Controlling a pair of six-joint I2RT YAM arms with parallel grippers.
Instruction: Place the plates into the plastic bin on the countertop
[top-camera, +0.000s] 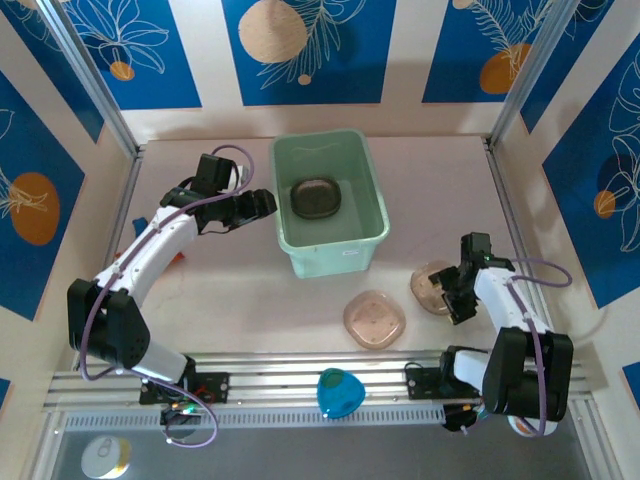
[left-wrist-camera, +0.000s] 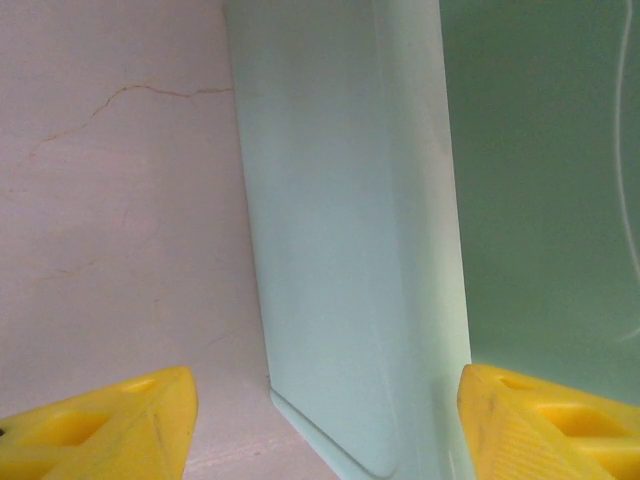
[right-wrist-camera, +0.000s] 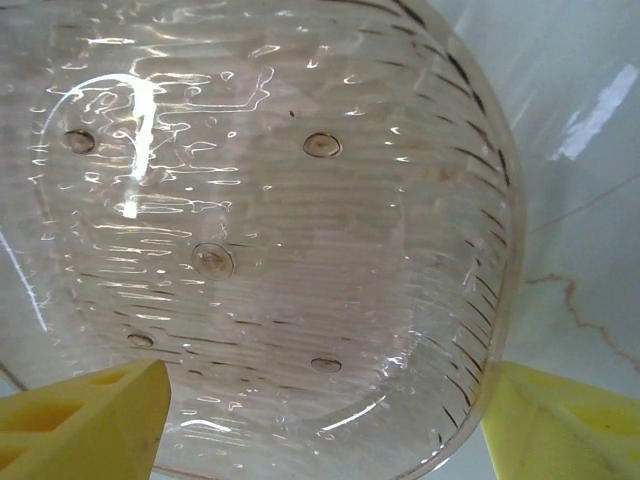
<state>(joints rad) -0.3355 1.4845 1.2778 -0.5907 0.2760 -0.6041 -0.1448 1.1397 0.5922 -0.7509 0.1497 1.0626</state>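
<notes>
The mint-green plastic bin (top-camera: 370, 235) stands mid-countertop with a dark plate (top-camera: 316, 197) lying in it. My left gripper (top-camera: 262, 203) is open at the bin's left wall (left-wrist-camera: 340, 230). One yellow finger (left-wrist-camera: 120, 420) is over the countertop (left-wrist-camera: 110, 200) and the other finger (left-wrist-camera: 540, 420) is over the bin's inside. My right gripper (top-camera: 455, 290) is open, low over a pinkish translucent plate (top-camera: 430, 285). That plate (right-wrist-camera: 270, 220) lies between and beyond its fingers (right-wrist-camera: 90, 420). Another pinkish plate (top-camera: 374, 318) lies flat just in front of the bin.
A blue object (top-camera: 338, 392) sits on the metal rail at the near edge. A bit of orange (top-camera: 178, 258) shows under my left arm. Metal posts and blue-patterned walls close in the sides and back of the countertop (top-camera: 240, 290).
</notes>
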